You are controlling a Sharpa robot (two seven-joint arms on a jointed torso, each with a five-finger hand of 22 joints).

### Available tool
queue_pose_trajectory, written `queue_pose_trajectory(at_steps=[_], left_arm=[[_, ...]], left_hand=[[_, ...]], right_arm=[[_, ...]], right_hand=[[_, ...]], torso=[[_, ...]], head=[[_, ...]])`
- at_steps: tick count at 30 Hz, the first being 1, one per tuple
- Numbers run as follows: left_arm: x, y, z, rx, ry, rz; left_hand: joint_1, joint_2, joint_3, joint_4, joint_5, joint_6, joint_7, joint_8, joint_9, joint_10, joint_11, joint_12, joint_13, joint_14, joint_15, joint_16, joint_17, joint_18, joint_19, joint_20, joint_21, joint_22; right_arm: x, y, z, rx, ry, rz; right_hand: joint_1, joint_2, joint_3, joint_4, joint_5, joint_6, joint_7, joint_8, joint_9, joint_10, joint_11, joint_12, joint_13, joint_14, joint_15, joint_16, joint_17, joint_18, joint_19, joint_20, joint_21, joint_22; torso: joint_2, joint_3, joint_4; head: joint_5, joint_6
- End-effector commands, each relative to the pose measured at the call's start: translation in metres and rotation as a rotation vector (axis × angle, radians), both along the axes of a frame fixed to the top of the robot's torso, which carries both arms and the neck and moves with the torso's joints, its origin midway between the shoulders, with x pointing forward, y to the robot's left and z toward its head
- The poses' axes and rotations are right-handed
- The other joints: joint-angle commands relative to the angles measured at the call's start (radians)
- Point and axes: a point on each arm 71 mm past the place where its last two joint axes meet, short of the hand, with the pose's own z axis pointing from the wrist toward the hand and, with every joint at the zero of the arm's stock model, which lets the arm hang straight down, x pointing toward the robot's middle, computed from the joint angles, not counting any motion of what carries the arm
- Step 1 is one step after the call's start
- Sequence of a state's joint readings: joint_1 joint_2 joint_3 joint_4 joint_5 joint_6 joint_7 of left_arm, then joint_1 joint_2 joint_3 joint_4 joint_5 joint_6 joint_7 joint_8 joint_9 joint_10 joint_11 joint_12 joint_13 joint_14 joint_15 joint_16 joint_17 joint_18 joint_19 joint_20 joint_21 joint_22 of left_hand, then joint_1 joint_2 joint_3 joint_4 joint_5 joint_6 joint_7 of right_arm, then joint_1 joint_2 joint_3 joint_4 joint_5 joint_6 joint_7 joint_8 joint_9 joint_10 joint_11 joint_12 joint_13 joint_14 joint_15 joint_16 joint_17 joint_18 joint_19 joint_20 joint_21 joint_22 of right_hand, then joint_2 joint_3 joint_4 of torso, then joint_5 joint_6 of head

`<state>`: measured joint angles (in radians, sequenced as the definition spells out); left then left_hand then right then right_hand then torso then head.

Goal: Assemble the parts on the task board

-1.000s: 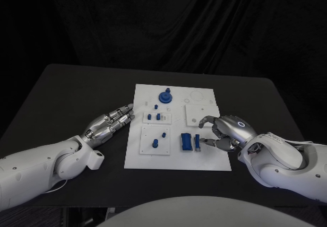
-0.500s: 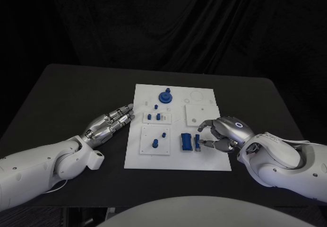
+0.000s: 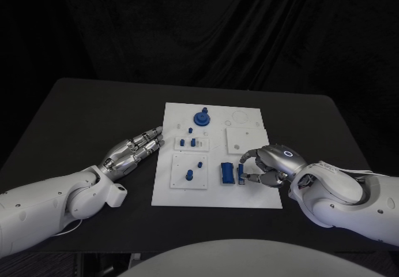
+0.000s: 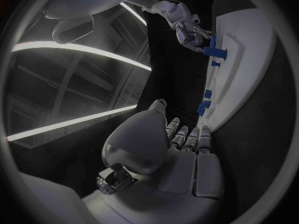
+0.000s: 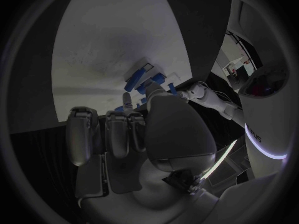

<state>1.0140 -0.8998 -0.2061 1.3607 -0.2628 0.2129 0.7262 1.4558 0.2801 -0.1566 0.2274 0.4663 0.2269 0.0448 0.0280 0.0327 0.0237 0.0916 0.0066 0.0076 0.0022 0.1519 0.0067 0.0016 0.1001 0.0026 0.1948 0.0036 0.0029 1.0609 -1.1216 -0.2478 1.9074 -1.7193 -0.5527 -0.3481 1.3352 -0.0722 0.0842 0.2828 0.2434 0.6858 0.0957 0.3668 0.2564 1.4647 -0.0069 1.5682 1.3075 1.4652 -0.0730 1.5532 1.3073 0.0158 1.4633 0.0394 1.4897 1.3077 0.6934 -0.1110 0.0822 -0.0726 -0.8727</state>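
Note:
The white task board [image 3: 253, 193] lies mid-table. On it stand a round blue part [image 3: 201, 118] at the far end, small blue pegs [image 3: 191, 141] on a raised plate, further pegs [image 3: 190, 172] on a nearer plate, a blue block [image 3: 227, 172] and a narrow blue piece [image 3: 240, 173] beside it. My right hand [image 3: 270, 164] is curled over the board's right side, thumb and fingertips at the narrow blue piece [image 4: 215, 47]. My left hand [image 3: 133, 151] is held above the table beside the board's left edge, fingers straight, holding nothing. The blue block and narrow piece [image 5: 140, 82] sit just past my right thumb.
A square white plate [image 3: 244, 138] and a shallow round recess [image 3: 240, 118] occupy the board's far right part. Black table [image 3: 91, 115] spreads around the board on all sides.
My right hand has shifted a little to the left and its fingers have curled in toward the narrow blue piece. The left hand has not moved.

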Motion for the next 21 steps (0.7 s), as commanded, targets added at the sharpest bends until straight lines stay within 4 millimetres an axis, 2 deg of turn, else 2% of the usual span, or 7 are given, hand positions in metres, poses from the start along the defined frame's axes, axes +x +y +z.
queue_pose_trajectory(at_steps=[1,9,21], left_arm=[[-0.0034,-0.0002,-0.0051,0.001,0.009,-0.004],[-0.0033,-0.0007,-0.0056,0.001,0.01,-0.005],[-0.0035,-0.0007,-0.0064,0.001,0.012,-0.006]], left_hand=[[-0.001,0.001,0.005,0.001,0.006,-0.003,-0.004,0.004,0.0,0.002,0.008,0.001,0.001,-0.002,0.007,-0.007,-0.002,0.012,-0.001,0.006,-0.002,-0.001],[-0.001,0.001,0.005,0.001,0.006,-0.003,-0.004,0.004,0.0,0.002,0.008,0.001,0.001,-0.002,0.007,-0.007,-0.002,0.012,-0.001,0.006,-0.002,-0.001],[-0.001,0.001,0.006,0.0,0.006,-0.003,-0.005,0.004,0.0,0.002,0.012,0.001,0.001,-0.002,0.007,-0.007,-0.002,0.012,-0.001,0.006,-0.002,-0.001]], right_arm=[[-0.0013,0.0015,-0.0022,-0.005,0.02,0.014],[-0.002,0.0024,-0.0041,-0.018,0.036,0.019],[-0.0029,0.0027,-0.0057,-0.033,0.054,0.021]], right_hand=[[-0.007,0.003,0.001,-0.002,0.006,0.016,-0.005,-0.008,-0.004,0.106,0.003,0.003,0.263,0.093,0.007,-0.005,0.2,0.005,0.068,0.006,0.003,0.236],[-0.011,0.007,0.001,0.0,0.005,0.059,-0.015,-0.028,-0.016,0.106,-0.005,0.003,0.263,0.093,0.001,-0.004,0.201,0.004,0.069,0.002,0.006,0.237],[-0.017,0.011,-0.001,0.001,0.005,0.113,-0.014,-0.041,-0.023,0.106,-0.005,0.003,0.263,0.093,0.0,-0.004,0.202,0.004,0.07,-0.001,0.008,0.237]], torso=[[0.0,0.0,0.0001],[0.0,-0.0001,0.0001],[0.0,0.0,0.0003]], head=[[-0.001,0.0],[-0.002,0.0],[-0.001,0.0]])
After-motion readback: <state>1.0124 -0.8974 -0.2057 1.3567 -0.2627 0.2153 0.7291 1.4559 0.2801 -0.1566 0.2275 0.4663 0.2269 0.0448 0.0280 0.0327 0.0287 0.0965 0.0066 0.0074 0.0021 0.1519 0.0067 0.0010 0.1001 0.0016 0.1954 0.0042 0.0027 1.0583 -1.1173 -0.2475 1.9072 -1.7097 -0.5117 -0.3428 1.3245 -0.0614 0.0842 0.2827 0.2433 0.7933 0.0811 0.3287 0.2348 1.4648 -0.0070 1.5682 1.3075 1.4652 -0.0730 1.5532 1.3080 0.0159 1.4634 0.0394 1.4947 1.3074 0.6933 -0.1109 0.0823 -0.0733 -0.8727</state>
